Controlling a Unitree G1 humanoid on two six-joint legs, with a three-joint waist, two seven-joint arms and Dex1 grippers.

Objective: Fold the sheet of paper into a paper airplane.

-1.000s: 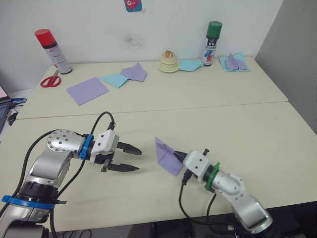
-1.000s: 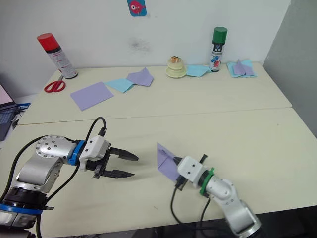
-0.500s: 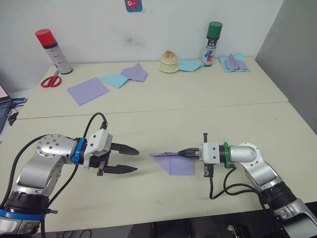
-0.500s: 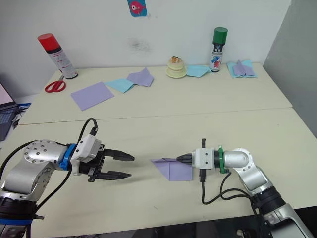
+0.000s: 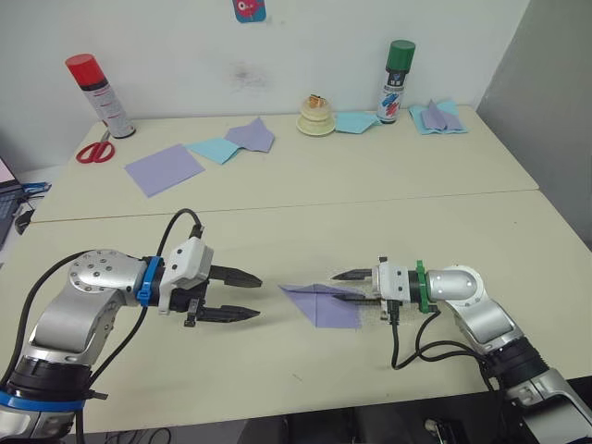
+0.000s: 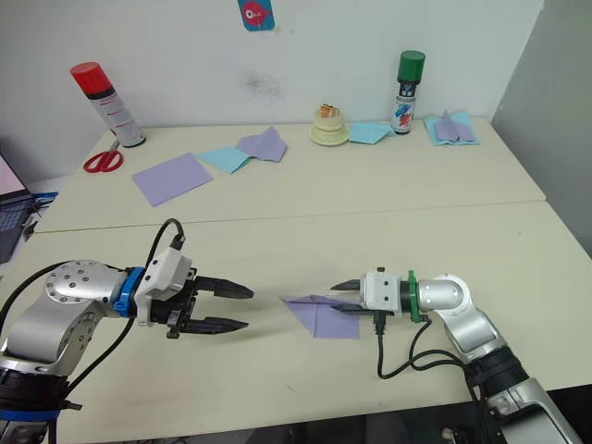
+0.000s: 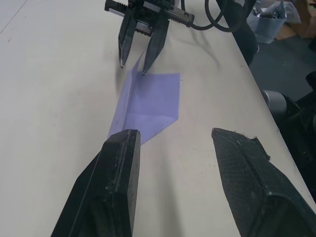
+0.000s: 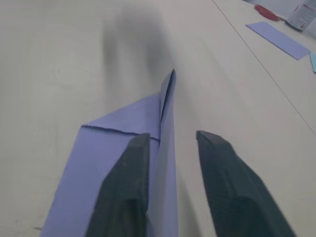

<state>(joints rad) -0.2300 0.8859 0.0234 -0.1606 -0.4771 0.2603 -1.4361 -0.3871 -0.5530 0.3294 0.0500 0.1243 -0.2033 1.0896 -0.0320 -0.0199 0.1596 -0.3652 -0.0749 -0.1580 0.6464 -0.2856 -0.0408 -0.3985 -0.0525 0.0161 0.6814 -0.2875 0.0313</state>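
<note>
The sheet of paper (image 5: 324, 305) is lavender and partly folded. It lies on the near table between my two grippers, with a point toward my left arm and a raised crease (image 8: 167, 94) down its length. My right gripper (image 5: 336, 286) is open at the sheet's right end, one finger (image 8: 123, 187) over the paper and the other finger (image 8: 224, 182) beside the crease. My left gripper (image 5: 260, 297) is open and holds nothing, hovering a short way left of the paper's point (image 7: 121, 131).
Along the back are a red-capped spray can (image 5: 98, 94), red scissors (image 5: 92, 151), a smooth lavender square (image 5: 164, 169), a light-blue sheet with a lavender piece (image 5: 231, 143), a small round stack (image 5: 315, 117), a green-capped can (image 5: 398, 81) and more folded papers (image 5: 437, 117).
My right gripper swung out to the right and turned the paper on the table, its point going from the back to the left, then opened and let go. My left gripper stayed open, almost in place.
</note>
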